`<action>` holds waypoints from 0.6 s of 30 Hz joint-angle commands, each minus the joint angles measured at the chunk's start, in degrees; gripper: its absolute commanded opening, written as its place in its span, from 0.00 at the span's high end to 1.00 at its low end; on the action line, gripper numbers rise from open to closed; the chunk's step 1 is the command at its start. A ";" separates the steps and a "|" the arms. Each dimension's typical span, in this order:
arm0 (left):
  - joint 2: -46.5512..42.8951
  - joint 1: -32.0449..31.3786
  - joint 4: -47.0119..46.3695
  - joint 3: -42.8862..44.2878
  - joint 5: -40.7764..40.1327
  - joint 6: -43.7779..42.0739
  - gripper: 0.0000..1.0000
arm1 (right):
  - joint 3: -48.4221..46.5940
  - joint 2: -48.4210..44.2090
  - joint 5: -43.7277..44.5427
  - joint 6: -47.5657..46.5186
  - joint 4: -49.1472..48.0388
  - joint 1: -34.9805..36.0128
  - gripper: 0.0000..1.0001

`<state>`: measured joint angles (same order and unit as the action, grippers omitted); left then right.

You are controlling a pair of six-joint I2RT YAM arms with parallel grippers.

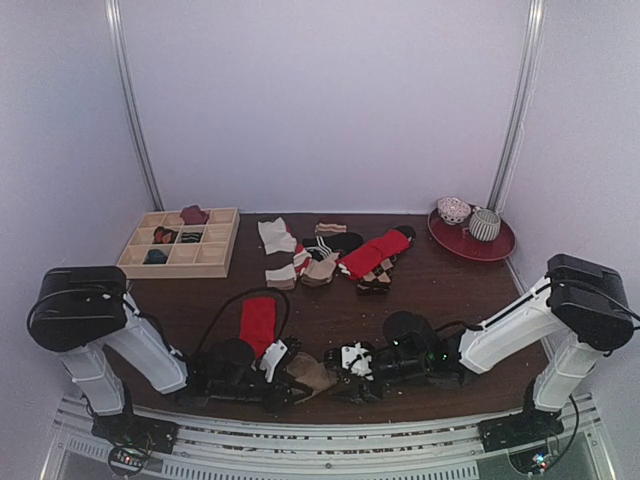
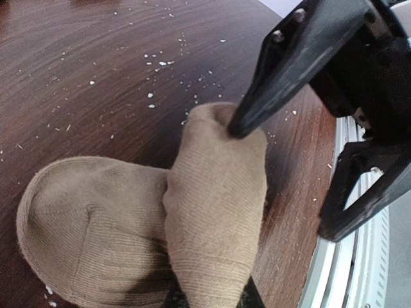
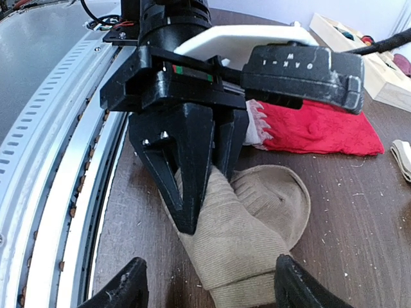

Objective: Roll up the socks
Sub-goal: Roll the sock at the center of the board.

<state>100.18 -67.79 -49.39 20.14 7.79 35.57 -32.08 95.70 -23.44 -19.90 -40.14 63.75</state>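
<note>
The tan sock (image 3: pixel 257 224) lies folded over itself near the table's front edge, seen in the top view as a tan sock (image 1: pixel 310 375) between the two arms. My left gripper (image 3: pixel 205 192) is shut on one end of it; in its own view the fabric (image 2: pixel 212 212) hides most of its fingers. My right gripper (image 3: pixel 212 289) stands open, its fingers (image 3: pixel 122 289) on either side of the sock's other end. One right fingertip (image 2: pixel 234 128) touches the fabric. The red sock (image 3: pixel 314 128) with a cream end (image 3: pixel 257 122) lies flat just behind.
A wooden compartment box (image 1: pixel 180 243) with small items stands back left. A pile of other socks (image 1: pixel 330 255) lies mid-table, and a red plate (image 1: pixel 497 247) with a bowl and cup sits back right. The metal rail (image 2: pixel 359 269) runs along the near edge.
</note>
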 commanded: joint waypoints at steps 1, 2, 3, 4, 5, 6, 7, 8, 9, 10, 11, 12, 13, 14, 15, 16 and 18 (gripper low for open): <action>4.19 0.03 13.37 -2.38 1.71 0.56 1.00 | -2.03 3.96 -0.21 -0.74 -2.35 -0.02 0.33; 4.29 0.03 13.31 -2.39 1.77 0.49 1.00 | -2.54 4.69 -0.14 -0.80 -2.05 -0.07 0.33; 4.34 0.03 13.19 -2.39 1.95 0.47 1.00 | -3.22 5.43 -0.06 -1.09 -1.13 -0.10 0.34; 4.32 0.03 13.13 -2.39 2.08 0.44 1.00 | -3.71 6.03 -0.10 -1.37 0.13 -0.10 0.35; 4.28 0.03 13.03 -2.45 2.22 0.34 1.00 | -4.07 6.49 -0.19 -1.49 0.98 -0.07 0.36; 4.25 0.03 12.94 -2.54 2.27 0.23 1.00 | -4.07 6.88 -0.28 -1.34 1.33 -0.09 0.37; 4.16 0.03 12.73 -2.63 2.24 0.17 1.00 | -4.05 7.34 -0.36 -1.22 1.44 -0.11 0.37; 4.15 0.03 12.45 -2.72 2.32 0.02 1.00 | -4.03 7.94 -0.42 -1.05 1.79 -0.07 0.37; 4.19 0.03 12.32 -2.74 2.38 -0.17 1.00 | -3.98 8.50 -0.50 -0.92 2.00 -0.06 0.37; 4.27 0.03 12.30 -2.66 2.52 -0.40 1.00 | -4.06 8.92 -0.66 -0.74 2.08 -0.10 0.37; 4.33 -0.02 12.29 -2.61 2.66 -0.68 1.00 | -4.23 9.51 -0.86 -0.59 2.23 -0.11 0.37; 4.32 0.02 12.34 -2.52 2.74 -0.87 1.00 | -4.49 10.14 -0.94 -0.58 2.64 -0.04 0.38; 4.32 -0.02 12.52 -2.42 2.86 -1.08 1.00 | -4.96 10.80 -0.52 -0.64 3.45 -0.08 0.38; 4.32 0.02 12.74 -2.32 2.82 -1.25 1.00 | -5.18 10.90 0.09 -0.47 4.06 -0.07 0.39; 4.32 0.02 13.00 -2.30 2.68 -1.29 1.00 | -4.67 10.12 0.21 -0.04 3.51 -0.05 0.40; 4.32 0.00 13.17 -2.23 2.55 -1.33 1.00 | -3.25 8.57 0.23 0.56 1.13 -0.14 0.40; 4.17 0.03 13.42 -2.30 2.44 -1.29 1.00 | -1.50 5.67 0.77 1.01 -1.30 -0.42 0.38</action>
<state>100.92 -67.53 -50.78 20.01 8.69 35.20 -36.42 104.42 -23.05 -20.49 -41.12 63.46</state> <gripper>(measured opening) 0.107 0.615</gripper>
